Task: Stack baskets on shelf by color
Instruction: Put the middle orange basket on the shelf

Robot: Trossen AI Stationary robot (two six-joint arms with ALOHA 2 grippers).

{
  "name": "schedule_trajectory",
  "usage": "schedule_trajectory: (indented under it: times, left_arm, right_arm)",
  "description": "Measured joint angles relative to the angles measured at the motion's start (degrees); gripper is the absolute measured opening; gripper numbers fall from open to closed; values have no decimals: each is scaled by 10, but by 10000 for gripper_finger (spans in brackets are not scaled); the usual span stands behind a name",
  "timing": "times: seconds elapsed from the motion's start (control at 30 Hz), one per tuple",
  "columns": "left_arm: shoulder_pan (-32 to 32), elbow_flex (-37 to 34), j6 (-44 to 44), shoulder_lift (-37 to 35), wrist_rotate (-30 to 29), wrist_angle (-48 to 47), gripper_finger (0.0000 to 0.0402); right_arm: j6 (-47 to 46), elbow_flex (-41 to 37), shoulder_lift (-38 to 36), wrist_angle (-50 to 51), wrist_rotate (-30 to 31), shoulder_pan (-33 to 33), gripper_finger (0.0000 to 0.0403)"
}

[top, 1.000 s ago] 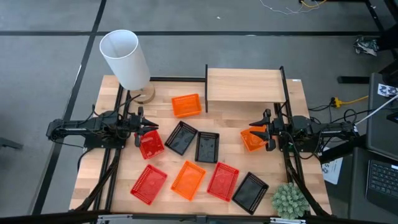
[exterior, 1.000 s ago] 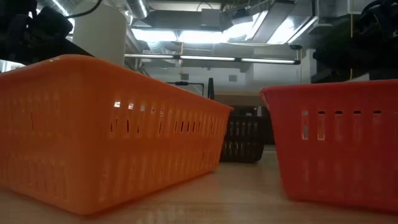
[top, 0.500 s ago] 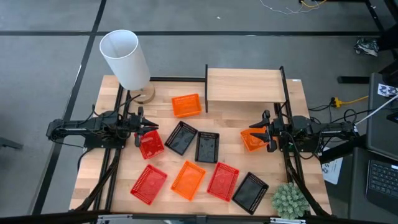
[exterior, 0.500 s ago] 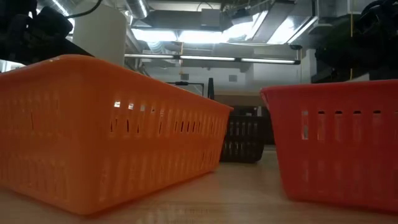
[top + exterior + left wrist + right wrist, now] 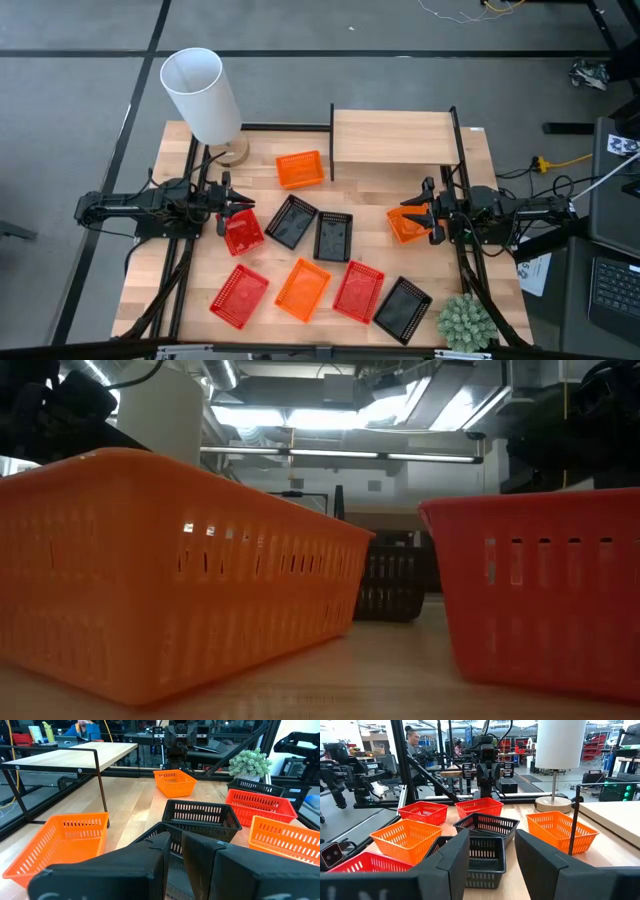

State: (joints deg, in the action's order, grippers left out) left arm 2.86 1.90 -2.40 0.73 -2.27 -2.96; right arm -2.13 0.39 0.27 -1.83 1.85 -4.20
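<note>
From above, the table (image 5: 200,150) holds nine baskets. The shelf (image 5: 392,137) stands at the far edge, and its top is bare. An orange basket (image 5: 299,169) sits just to the left of the shelf. Two black baskets (image 5: 291,221) (image 5: 333,237) sit side by side in the middle. Near the front lie a red basket (image 5: 239,295), an orange one (image 5: 303,289), another red one (image 5: 358,291) and a black one (image 5: 402,308). The left gripper (image 5: 226,208) is at the left side, right by a red basket (image 5: 243,233). The right gripper (image 5: 428,211) is at the right side, right by an orange basket (image 5: 404,224). A white lamp (image 5: 201,96) stands at the back left and a small green plant (image 5: 466,322) at the front right.

From table height, an orange basket (image 5: 170,565) and a red basket (image 5: 540,590) fill the sides, with a black basket (image 5: 390,582) far back between them.

From the left wrist, the left fingers (image 5: 150,865) are close together with only a thin gap, and they grip nothing. Past them are black, orange and red baskets and the shelf (image 5: 75,757).

From the right wrist, the right fingers (image 5: 450,860) are partly open and hold nothing. A black basket (image 5: 480,852) sits between them, farther off. A person (image 5: 413,740) stands in the room behind.
</note>
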Motion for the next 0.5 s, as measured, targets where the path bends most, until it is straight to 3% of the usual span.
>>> schedule_trajectory:
  times: [0.5]
  left_arm:
    - [0, 0, 0, 0, 0, 0, 41]
  right_arm:
    - [24, 0, 0, 0, 0, 0, 158]
